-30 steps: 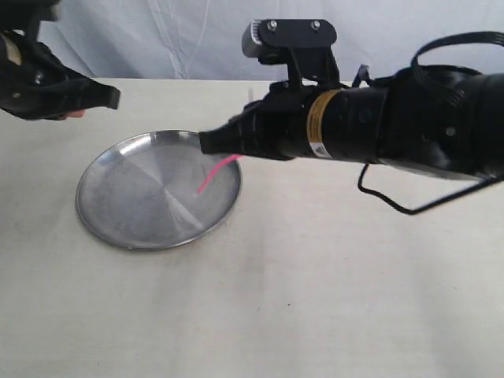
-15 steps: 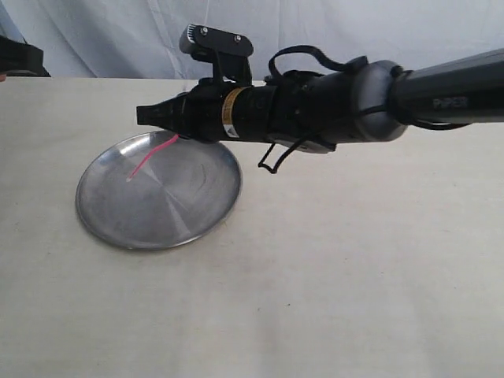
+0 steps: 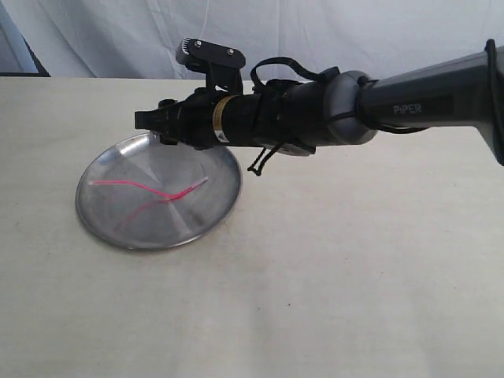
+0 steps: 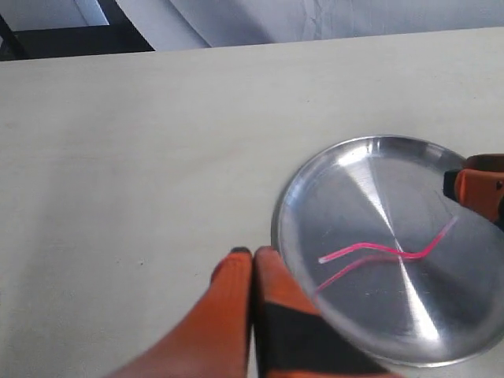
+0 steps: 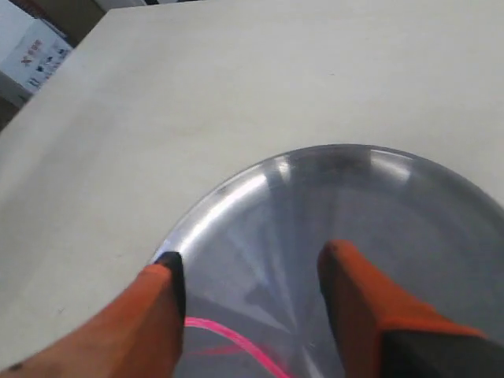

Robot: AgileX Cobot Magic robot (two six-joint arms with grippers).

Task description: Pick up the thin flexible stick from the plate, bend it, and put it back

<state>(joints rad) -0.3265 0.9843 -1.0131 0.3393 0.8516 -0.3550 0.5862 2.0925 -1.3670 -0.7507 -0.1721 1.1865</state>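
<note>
The thin flexible stick (image 3: 118, 183) lies free on the plate (image 3: 157, 161), bright pink and bent into a shallow wave; a dimmer red mirror streak runs below it. My right gripper (image 3: 146, 120) hovers over the plate's far rim, open and holding nothing. In the right wrist view its orange fingers (image 5: 161, 303) spread wide above the plate (image 5: 228, 193), with the stick (image 5: 231, 334) below them. My left gripper (image 4: 252, 253) is shut and empty beside the plate (image 4: 354, 181), apart from the stick (image 4: 358, 247). It is outside the exterior view.
The plate rests on a pale beige table (image 3: 331, 283). A white cloth backdrop (image 3: 315, 31) hangs behind it. The right arm (image 3: 409, 98) stretches across the table from the right. A white box (image 5: 31, 51) sits beyond the table's edge.
The right gripper carried the stick leftward over the plate, then let it go; the stick now lies bent on the plate. The left gripper has left the exterior view.
</note>
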